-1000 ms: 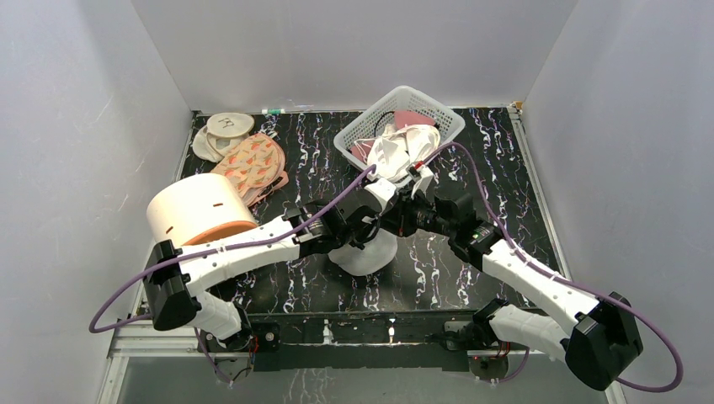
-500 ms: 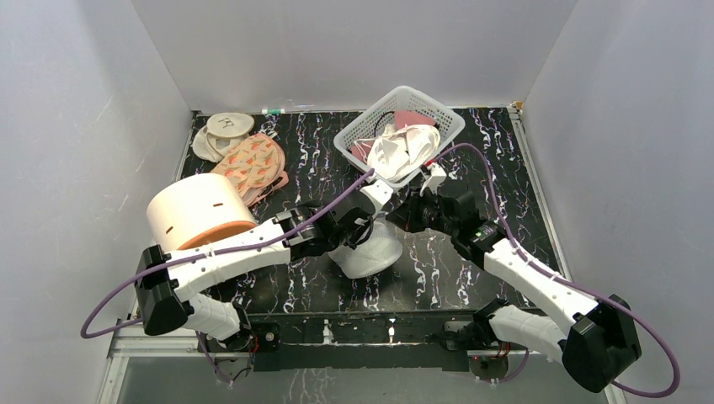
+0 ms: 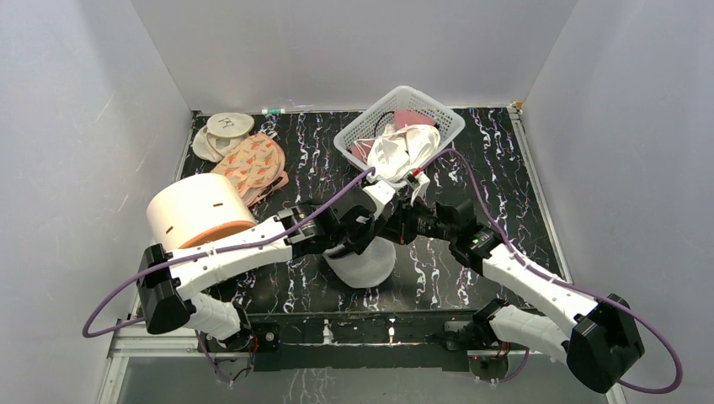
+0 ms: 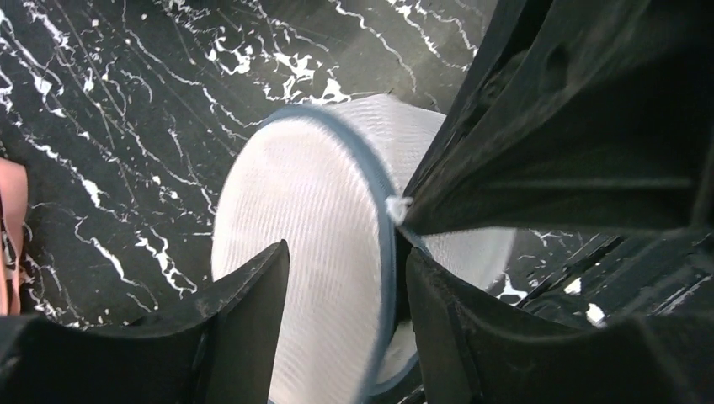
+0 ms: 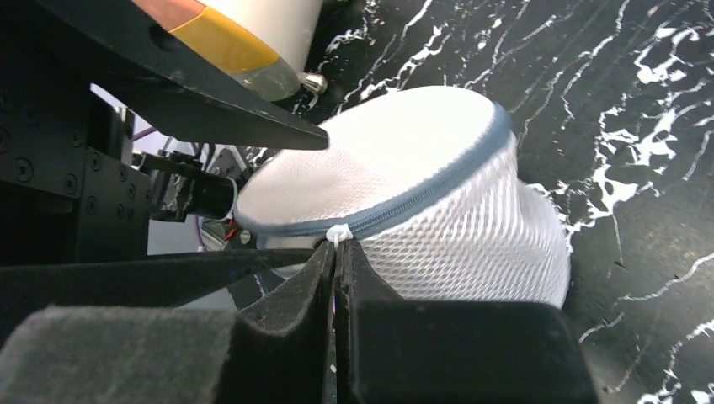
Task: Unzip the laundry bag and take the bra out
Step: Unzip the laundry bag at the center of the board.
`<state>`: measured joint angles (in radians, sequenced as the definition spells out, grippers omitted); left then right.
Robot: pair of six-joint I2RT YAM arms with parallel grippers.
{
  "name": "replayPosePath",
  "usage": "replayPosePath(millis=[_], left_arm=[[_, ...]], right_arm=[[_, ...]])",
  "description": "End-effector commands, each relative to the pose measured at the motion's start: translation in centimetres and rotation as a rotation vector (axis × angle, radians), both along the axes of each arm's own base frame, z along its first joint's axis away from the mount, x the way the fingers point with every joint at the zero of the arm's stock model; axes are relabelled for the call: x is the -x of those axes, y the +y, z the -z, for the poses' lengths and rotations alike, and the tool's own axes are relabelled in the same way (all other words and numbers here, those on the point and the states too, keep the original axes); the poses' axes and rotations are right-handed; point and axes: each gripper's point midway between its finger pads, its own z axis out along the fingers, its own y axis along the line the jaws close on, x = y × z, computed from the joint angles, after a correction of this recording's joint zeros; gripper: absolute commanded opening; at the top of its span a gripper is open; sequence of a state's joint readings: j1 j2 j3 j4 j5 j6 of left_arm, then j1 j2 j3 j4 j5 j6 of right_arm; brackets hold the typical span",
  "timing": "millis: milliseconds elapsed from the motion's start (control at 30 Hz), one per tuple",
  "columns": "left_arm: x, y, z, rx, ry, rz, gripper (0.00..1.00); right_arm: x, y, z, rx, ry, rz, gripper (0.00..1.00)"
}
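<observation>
Right now the right claw (image 5: 337,248) is pinching the small white pull tab (image 5: 338,231) of the laundry bag (image 3: 364,261), with its jaws fully together. The bag is sitting mid-tabletop (image 3: 505,168) between the two arms. The left claw (image 4: 347,252) is standing roughly half open, with its fingers straddling one domed half beside the zipper (image 4: 389,278). I cannot tell whether its pads are pressing on the mesh.

The unzipping looks under way, since the seam is gaping open behind the tab. To go well, the left claw should probably be closing on the rim just behind the tab, because a case this light is likely to be dragged along rather than opened. The right claw should be drawing the tab around the curve of the rim, staying tangent to it and not lifting away. A straight tug is likely to be buckling the soft wall or slipping off so small a tab.

The bag is looking like fine white mesh, ribbed on its face and diamond-woven on its side, springy and rounded. A blue-grey zipper tape is running round its rim. The black tabletop is looking smooth and white-veined. The bra is not showing anywhere and is presumably inside the bag.
</observation>
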<state>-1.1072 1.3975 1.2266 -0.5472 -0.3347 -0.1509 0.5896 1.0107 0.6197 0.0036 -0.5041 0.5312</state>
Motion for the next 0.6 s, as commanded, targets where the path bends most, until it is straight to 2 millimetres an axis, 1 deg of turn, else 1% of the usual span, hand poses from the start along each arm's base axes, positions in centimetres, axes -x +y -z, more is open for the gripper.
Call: replayPosePath(millis=[0, 133, 233, 367, 400, 500, 567], left_arm=[[0.0, -1.9, -1.4, 0.076, 0.023, 0.018, 0.52], [0.3, -1.9, -0.5, 0.051, 0.056, 0.013, 0.52], [0.7, -1.9, -0.3, 0.055, 0.073, 0.017, 0.52], [0.9, -2.1, -0.1, 0.086, 0.084, 0.003, 0.52], [0.9, -2.1, -0.1, 0.090, 0.086, -0.002, 0.50], [0.5, -1.6, -0.1, 0.066, 0.070, -0.022, 0.35], [0.1, -1.1, -0.2, 0.047, 0.047, -0.033, 0.21]], right_arm=[[0.4, 1.3, -3.4, -0.113, -0.099, -0.055, 0.00], [0.2, 1.2, -3.5, -0.105, -0.100, -0.036, 0.00], [0.2, 1.1, -3.7, -0.106, -0.105, -0.033, 0.00], [0.1, 1.0, -3.3, -0.090, -0.102, -0.027, 0.00], [0.0, 1.0, -3.3, -0.090, -0.100, -0.027, 0.00], [0.0, 1.0, -3.4, -0.091, -0.101, -0.027, 0.00], [-0.2, 0.8, -3.3, -0.074, -0.102, -0.012, 0.00]])
